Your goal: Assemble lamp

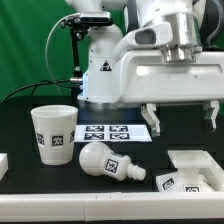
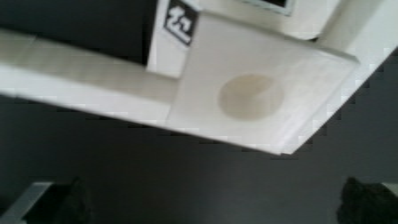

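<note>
The white cup-shaped shade (image 1: 54, 132) stands upright at the exterior view's left. The round-headed bulb (image 1: 108, 161) lies on its side on the black table in front of the marker board (image 1: 113, 131). The blocky base (image 1: 192, 172) lies at the exterior view's lower right. My gripper (image 1: 181, 118) hangs open and empty above the base, apart from it. In the wrist view the base (image 2: 267, 60) shows its round socket (image 2: 247, 95) and a tag (image 2: 180, 25). My gripper (image 2: 208, 205) shows only its dark fingertips (image 2: 45, 200), spread wide with nothing between them.
The white robot pedestal (image 1: 100, 70) with a triangle mark stands behind the marker board. A white block (image 1: 3, 163) sits at the table's edge at the exterior view's left. A green backdrop hangs behind.
</note>
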You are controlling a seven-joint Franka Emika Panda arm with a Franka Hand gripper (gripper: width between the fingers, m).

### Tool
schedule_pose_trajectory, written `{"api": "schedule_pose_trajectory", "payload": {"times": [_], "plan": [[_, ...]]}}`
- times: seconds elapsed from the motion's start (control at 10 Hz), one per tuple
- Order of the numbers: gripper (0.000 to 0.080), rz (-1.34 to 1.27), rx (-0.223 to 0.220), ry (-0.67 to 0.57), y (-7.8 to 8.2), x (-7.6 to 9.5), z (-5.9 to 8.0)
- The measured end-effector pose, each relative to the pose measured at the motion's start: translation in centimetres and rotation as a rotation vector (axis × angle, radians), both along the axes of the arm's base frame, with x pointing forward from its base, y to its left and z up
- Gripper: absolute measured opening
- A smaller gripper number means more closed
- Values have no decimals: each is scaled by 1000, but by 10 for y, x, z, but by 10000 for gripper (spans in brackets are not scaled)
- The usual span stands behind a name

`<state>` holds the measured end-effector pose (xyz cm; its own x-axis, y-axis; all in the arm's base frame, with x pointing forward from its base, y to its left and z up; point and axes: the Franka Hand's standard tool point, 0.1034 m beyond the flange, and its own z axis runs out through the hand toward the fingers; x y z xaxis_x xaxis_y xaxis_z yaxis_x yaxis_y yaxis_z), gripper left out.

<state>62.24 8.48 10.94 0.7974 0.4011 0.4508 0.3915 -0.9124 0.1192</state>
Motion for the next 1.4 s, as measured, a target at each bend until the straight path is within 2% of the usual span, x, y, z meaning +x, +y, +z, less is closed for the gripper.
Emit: {"api": "schedule_pose_trajectory", "payload": {"times": [0.2,0.4,0.5,0.8,0.9,1.1,1.3,1.4], "plan": [[699,137,-71,-20,1,0,0],[699,232,-121,-29,1,0,0],[699,295,-157,-19,-4,-3,-2],[699,410,-242,102,-35,-19,-2],[699,430,-258,120,-40,-23,-7],[699,529,-301,93,-41,-29,-13],[699,624,-345,92,-42,-29,-13],[699,623,-344,92,-42,-29,-13]]}}
